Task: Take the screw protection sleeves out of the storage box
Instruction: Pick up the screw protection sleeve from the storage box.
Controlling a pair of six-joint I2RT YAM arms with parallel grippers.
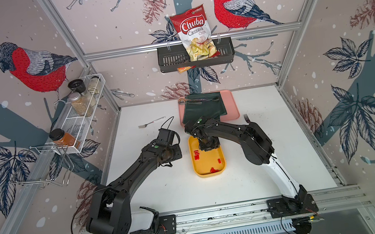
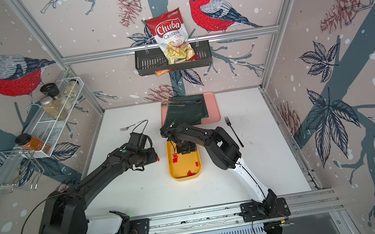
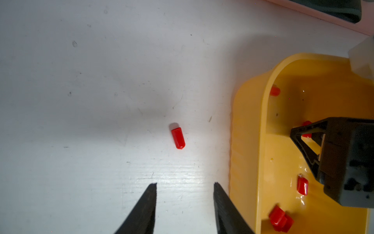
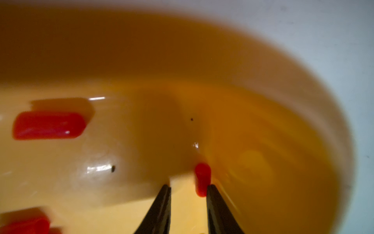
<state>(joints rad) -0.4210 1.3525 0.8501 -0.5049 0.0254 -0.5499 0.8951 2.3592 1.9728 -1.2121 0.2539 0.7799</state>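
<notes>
Inside the box (image 1: pixel 210 175), your right gripper (image 4: pixel 188 186) stands partly open, gripping nothing, one probably light, slick sleeve (image 4: pixel 202 178) against a jaw's inner face, so pinch it gently across its middle, while beside the box your left gripper (image 3: pixel 185 184) hangs open, empty, near another sleeve (image 3: pixel 178 138).

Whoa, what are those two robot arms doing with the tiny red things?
They are taking little red sleeves out of the yellow storage box. The right gripper is down inside the box. Its jaws are apart, and one sleeve is touching a finger but is not pinched yet. The left gripper is open over the white table beside the box, with another sleeve lying on the table just ahead of it. Several are left in the box.
</notes>
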